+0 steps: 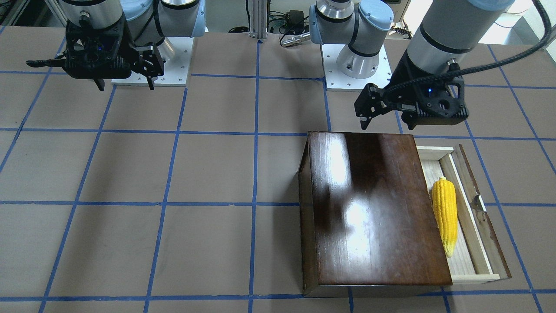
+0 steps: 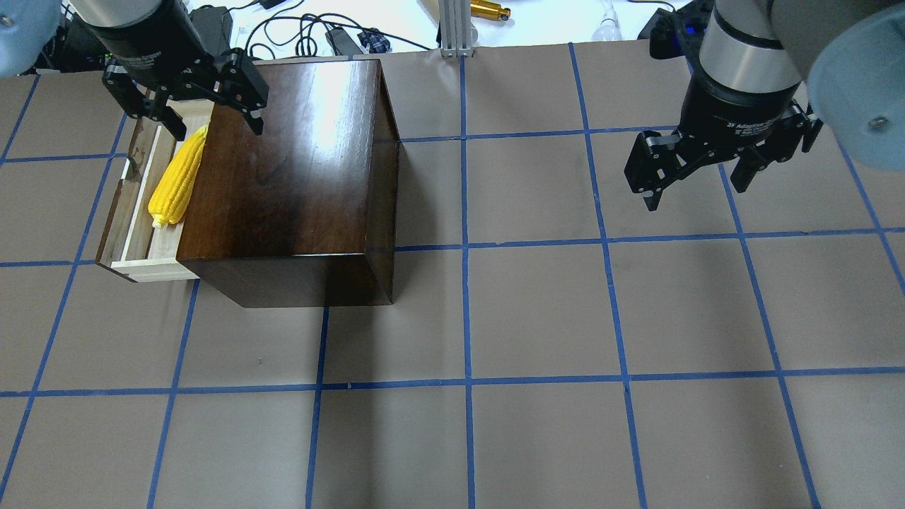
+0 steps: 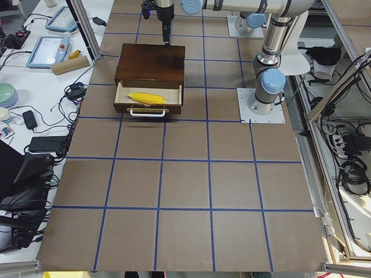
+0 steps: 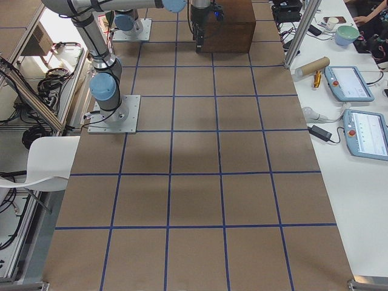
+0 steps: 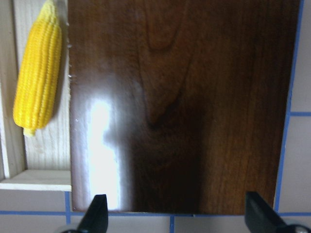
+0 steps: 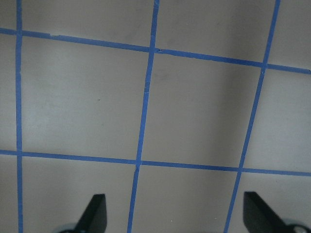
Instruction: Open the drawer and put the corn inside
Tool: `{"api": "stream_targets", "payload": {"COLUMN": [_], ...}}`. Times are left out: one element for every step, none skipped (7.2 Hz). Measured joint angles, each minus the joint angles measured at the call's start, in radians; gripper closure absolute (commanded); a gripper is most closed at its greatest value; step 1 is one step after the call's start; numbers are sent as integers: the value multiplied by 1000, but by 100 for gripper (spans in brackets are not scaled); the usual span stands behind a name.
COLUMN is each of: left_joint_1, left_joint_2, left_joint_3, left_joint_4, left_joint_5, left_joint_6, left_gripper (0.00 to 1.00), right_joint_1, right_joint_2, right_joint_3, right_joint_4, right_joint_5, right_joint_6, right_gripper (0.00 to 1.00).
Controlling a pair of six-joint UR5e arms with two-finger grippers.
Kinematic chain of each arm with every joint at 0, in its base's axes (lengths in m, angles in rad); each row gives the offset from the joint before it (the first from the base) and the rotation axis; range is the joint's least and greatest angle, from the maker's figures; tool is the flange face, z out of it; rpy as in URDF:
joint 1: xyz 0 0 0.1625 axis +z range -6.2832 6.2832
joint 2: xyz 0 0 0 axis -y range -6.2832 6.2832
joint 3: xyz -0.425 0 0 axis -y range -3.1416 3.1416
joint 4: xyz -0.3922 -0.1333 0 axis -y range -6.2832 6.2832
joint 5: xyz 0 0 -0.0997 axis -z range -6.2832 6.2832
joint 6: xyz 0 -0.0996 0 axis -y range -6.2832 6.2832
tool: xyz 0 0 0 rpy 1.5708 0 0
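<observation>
**Corn in open drawer; both claws empty**

- The dark glossy box (image 2: 297,177) is seen on the robot's left half of the table (image 2: 537,304), which is covered in brown sheet with a grid of blue tape.
- The drawer (image 1: 475,276) is found open, sticking out of the box on the side away from the table's middle. Its pale wood floor and walls are exposed.
- The corn (image 1: 445,216) is noted lying flat inside the drawer, lengthwise along it and close against the box's edge. Its tapered tip is pointed away from the robot. It is touched by neither claw.
- The left gripper (image 2: 218,133) is held in the air above the end of the box and drawer nearest the robot's base. Its fingers are spread wide and nothing is held between them; in the left wrist view the box top and the corn are seen beyond the fingertips.
- The right gripper (image 2: 696,191) is held over bare table, well apart from the box. Its fingers are likewise spread wide, with nothing held.
</observation>
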Motion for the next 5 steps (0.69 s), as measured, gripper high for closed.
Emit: {"api": "stream_targets", "payload": {"left_joint_1": [-8, -10, -8, -5, -4], "left_joint_2": [32, 63, 87, 98, 103], "left_joint_3": [-43, -83, -121, -146, -159], "left_joint_4": [7, 26, 74, 127, 160], "left_joint_5": [0, -1, -2, -3, -3], "left_joint_6": [-3, -6, -11, -13, -14], "left_gripper": [0, 0, 0, 0, 0], "right_joint_1": [0, 0, 0, 0, 0], "right_joint_2": [0, 0, 0, 0, 0], "right_joint_3": [0, 0, 0, 0, 0], "right_joint_4": [0, 0, 0, 0, 0], "right_joint_5": [0, 0, 0, 0, 0], "right_joint_6": [0, -1, -1, -1, 0], "right_gripper": [0, 0, 0, 0, 0]}}
